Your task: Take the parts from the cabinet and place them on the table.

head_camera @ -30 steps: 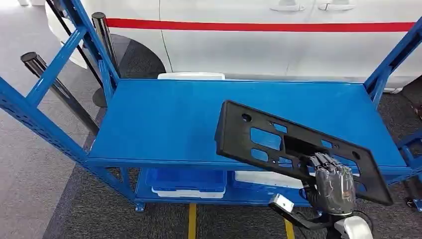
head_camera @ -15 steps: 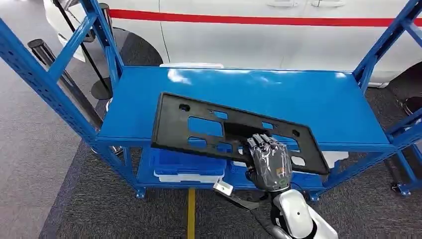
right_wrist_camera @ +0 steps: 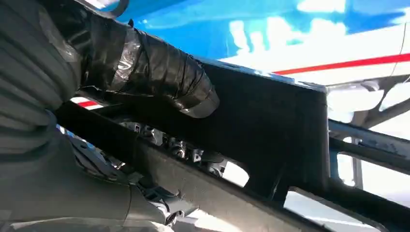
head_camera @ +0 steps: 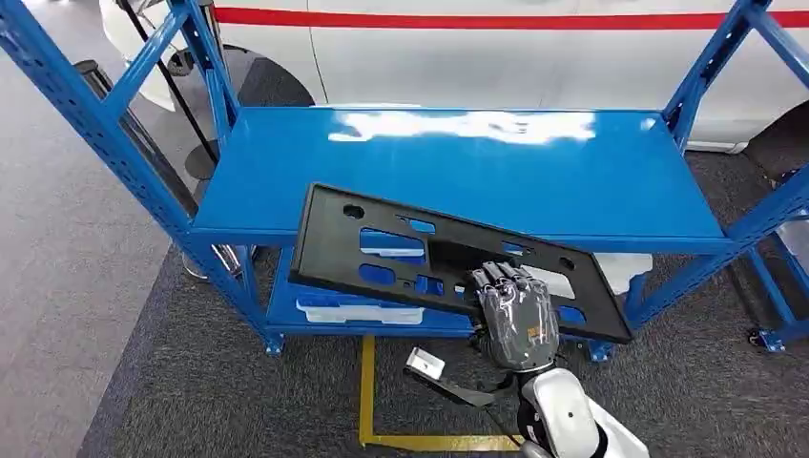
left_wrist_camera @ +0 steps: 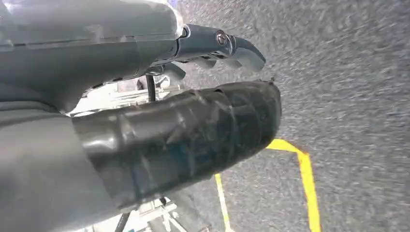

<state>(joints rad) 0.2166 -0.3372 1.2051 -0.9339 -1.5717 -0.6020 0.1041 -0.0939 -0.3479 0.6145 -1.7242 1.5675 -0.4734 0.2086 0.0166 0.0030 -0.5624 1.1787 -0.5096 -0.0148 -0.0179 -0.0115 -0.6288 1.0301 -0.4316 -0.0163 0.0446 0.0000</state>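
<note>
- Black plastic part point(head_camera: 448, 258), long and flat with holes, held by the right hand point(head_camera: 515, 320) near its middle, front edge.
- Fingers wrapped tight over that edge, thumb point(right_wrist_camera: 159, 72) pressed on its face.
- Hanging tilted in front of the blue cabinet point(head_camera: 458, 172), out past the shelf edge.
- Left hand point(left_wrist_camera: 159, 125) down near the grey floor point(left_wrist_camera: 348, 96), holding nothing, fingers a little apart.
- Best now: keep the grip firm, keep the long part level, swing wide of the blue posts, then find the table.
</note>
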